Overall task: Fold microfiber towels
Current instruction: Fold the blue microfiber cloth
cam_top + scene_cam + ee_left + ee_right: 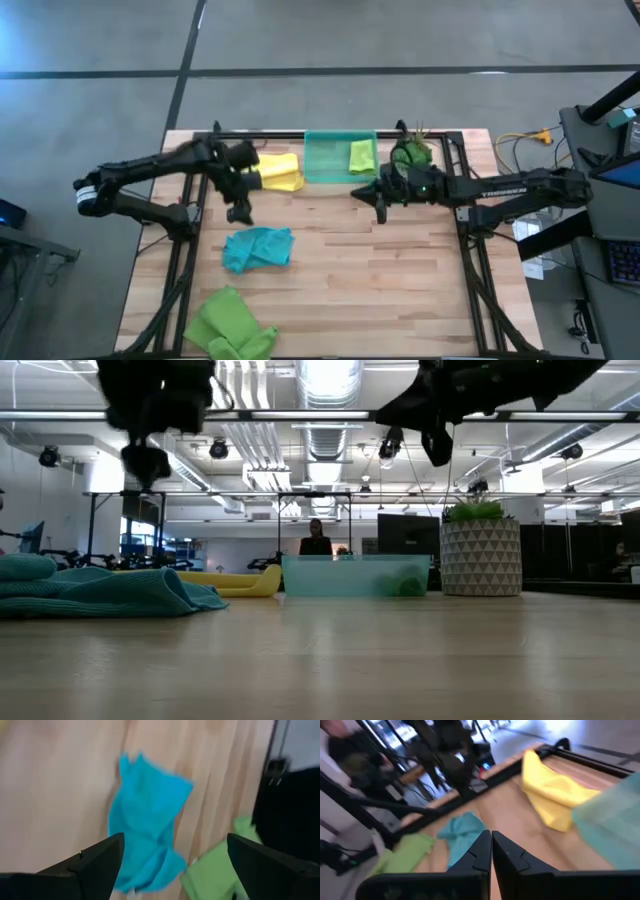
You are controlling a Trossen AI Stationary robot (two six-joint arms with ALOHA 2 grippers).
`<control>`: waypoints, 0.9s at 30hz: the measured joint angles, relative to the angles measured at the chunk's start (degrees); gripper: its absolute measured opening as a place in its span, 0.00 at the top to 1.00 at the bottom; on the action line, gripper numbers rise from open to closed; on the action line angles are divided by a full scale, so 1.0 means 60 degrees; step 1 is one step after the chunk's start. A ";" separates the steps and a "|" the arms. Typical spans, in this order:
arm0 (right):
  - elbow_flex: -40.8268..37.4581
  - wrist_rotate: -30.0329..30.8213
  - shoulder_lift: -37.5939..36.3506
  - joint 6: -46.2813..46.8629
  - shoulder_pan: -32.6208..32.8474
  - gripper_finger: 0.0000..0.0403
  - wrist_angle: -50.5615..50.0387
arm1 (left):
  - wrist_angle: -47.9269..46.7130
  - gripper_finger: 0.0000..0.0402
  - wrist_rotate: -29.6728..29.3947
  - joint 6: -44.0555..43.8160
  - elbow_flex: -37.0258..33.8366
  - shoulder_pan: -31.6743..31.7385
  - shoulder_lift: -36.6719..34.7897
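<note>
From above, the left gripper [238,212] hangs with fingers spread and empty, left of centre, between the yellow towel [280,171] above it and the crumpled teal towel [259,248] below, likely lining up on the teal one. One lime towel [232,325] lies bunched at the lower left edge of the table [400,290]; the other lime towel [362,156] sits in the green tray [322,158] at top centre, apparently already dealt with. The right gripper [380,208] waits closed and empty at centre.

At table height, the teal towel [100,592] heaps at far left, both arms raised clear.

The left wrist view looks straight down at the teal towel [147,827] between open fingers [95,862].

The right wrist view shows its fingers [479,852] pressed together.
</note>
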 joint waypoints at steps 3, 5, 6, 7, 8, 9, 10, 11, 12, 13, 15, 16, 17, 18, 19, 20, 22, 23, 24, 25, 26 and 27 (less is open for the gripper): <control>-0.0243 0.0006 0.0243 0.0378 0.0109 0.98 0.0472 | 0.0317 0.16 -0.0011 0.0015 -0.1074 -0.0086 -0.0051; -0.0257 0.0010 0.0356 0.0419 0.0140 0.98 0.0506 | 0.0804 0.16 -0.0037 0.0015 -0.1670 -0.0082 0.0038; -0.0257 0.0013 0.0403 0.0381 0.0140 0.98 0.0519 | 0.1099 0.16 -0.0052 0.0014 -0.1929 -0.0079 0.0092; -0.0266 0.0033 0.0434 0.0343 0.0136 0.98 0.0498 | 0.1457 0.16 -0.0058 0.0011 -0.2141 -0.0079 0.0166; -0.0268 0.0040 0.0473 0.0336 0.0134 0.98 0.0492 | 0.1846 0.16 -0.0058 0.0007 -0.2318 -0.0079 0.0278; -0.0248 0.0041 0.0516 0.0319 0.0134 0.98 0.0503 | 0.2195 0.16 -0.0074 0.0007 -0.2452 -0.0079 0.0398; -0.0215 0.0042 0.0538 0.0316 0.0112 0.98 0.0512 | 0.2502 0.17 -0.0141 0.0002 -0.2554 -0.0081 0.0543; -0.0201 0.0040 0.0542 0.0313 0.0092 0.98 0.0510 | 0.2828 0.16 -0.0226 -0.0042 -0.2604 -0.0083 0.0704; -0.0182 0.0040 0.0543 0.0311 0.0073 0.98 0.0507 | 0.3189 0.17 -0.0338 -0.0136 -0.2618 -0.0080 0.0873; -0.0145 0.0042 0.0547 0.0289 0.0071 0.98 0.0512 | 0.3544 0.17 -0.0418 -0.0208 -0.2619 -0.0079 0.1051; -0.0104 -0.0018 0.0591 0.0092 0.0071 0.98 0.0534 | 0.3999 0.17 -0.0453 -0.0226 -0.2633 -0.0079 0.1387; -0.0097 -0.0238 0.0657 -0.0124 0.0043 0.98 0.0536 | 0.4251 0.17 -0.0448 -0.0228 -0.2631 -0.0079 0.1552; -0.0073 -0.0626 0.0767 -0.0282 -0.0021 0.98 0.0536 | 0.4489 0.17 -0.0452 -0.0226 -0.2630 -0.0079 0.1725; -0.0043 -0.1119 0.0935 -0.0322 -0.0095 0.98 0.0543 | 0.4614 0.17 -0.0447 -0.0226 -0.2630 -0.0079 0.1881; 0.0004 -0.1664 0.1152 -0.0261 -0.0203 0.98 0.0548 | 0.4717 0.17 -0.0430 -0.0216 -0.2630 -0.0079 0.2018; 0.0081 -0.2193 0.1418 -0.0160 -0.0293 0.98 0.0554 | 0.4860 0.17 -0.0373 -0.0194 -0.2630 -0.0079 0.2147; 0.0329 -0.2842 0.2034 0.0103 -0.0379 0.98 0.0574 | 0.4957 0.19 -0.0349 -0.0002 -0.2630 -0.0083 0.2365; 0.0473 -0.2961 0.2358 0.0214 -0.0381 0.98 0.0576 | 0.4941 0.21 -0.0324 0.0068 -0.2630 -0.0093 0.2476; 0.0628 -0.3002 0.2634 0.0282 -0.0376 0.98 0.0568 | 0.4934 0.23 -0.0301 0.0159 -0.2621 -0.0094 0.2590; 0.0799 -0.3039 0.2926 0.0293 -0.0366 0.98 0.0565 | 0.4935 0.26 -0.0285 0.0238 -0.2615 -0.0097 0.2674; 0.0997 -0.3075 0.3188 0.0314 -0.0336 0.98 0.0573 | 0.4928 0.29 -0.0278 0.0265 -0.2615 -0.0100 0.2735; 0.1170 -0.3175 0.3403 0.0317 -0.0323 0.98 0.0575 | 0.4930 0.33 -0.0262 0.0266 -0.2615 -0.0105 0.2789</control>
